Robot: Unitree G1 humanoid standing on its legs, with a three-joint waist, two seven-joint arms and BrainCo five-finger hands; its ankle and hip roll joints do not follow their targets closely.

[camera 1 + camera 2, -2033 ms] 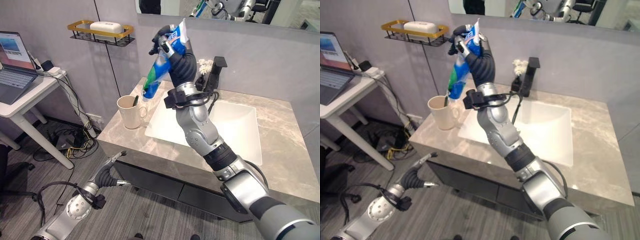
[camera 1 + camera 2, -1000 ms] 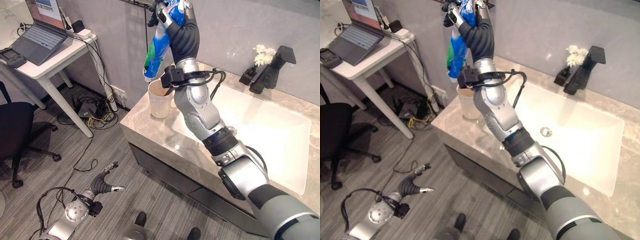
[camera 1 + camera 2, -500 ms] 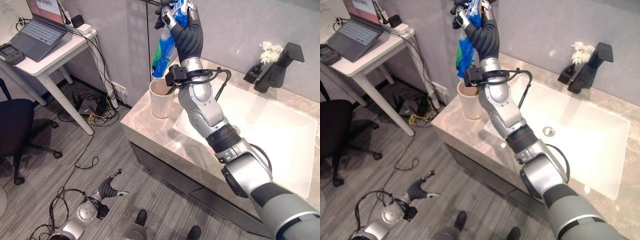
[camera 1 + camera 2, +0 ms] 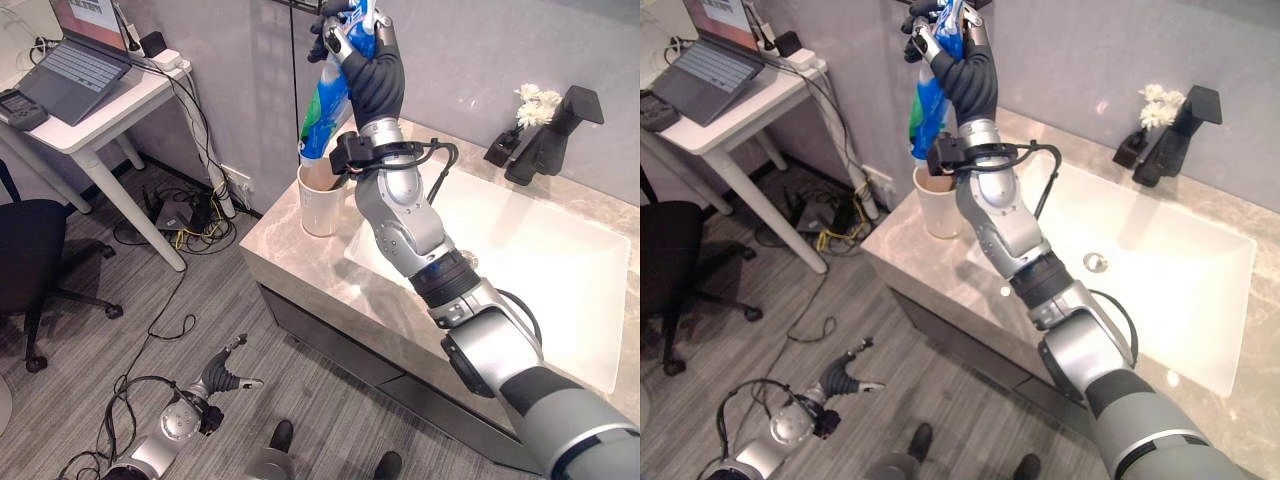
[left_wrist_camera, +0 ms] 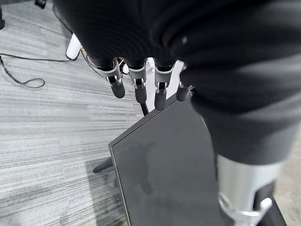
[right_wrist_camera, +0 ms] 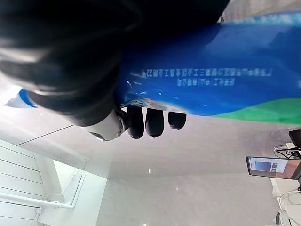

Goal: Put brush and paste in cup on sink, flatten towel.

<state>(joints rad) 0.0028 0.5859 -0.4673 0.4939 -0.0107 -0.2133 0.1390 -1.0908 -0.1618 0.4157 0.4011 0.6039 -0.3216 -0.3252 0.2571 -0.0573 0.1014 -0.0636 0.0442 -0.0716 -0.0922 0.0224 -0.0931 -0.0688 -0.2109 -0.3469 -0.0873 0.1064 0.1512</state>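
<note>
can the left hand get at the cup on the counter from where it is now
Probably not as things stand: the left hand hangs low over the floor, below the counter edge, while the cup stands up on the countertop under the toothpaste tube.

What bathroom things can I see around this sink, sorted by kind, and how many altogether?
Toothpaste tube, gripped in the right hand: 1
Cup: 1
Faucet: 1
White flower sprig: 1
Sink basin: 1
Total: 5

cup (image 4: 322, 200) left of sink (image 4: 530, 260) — paste (image 4: 327, 100) above
</note>
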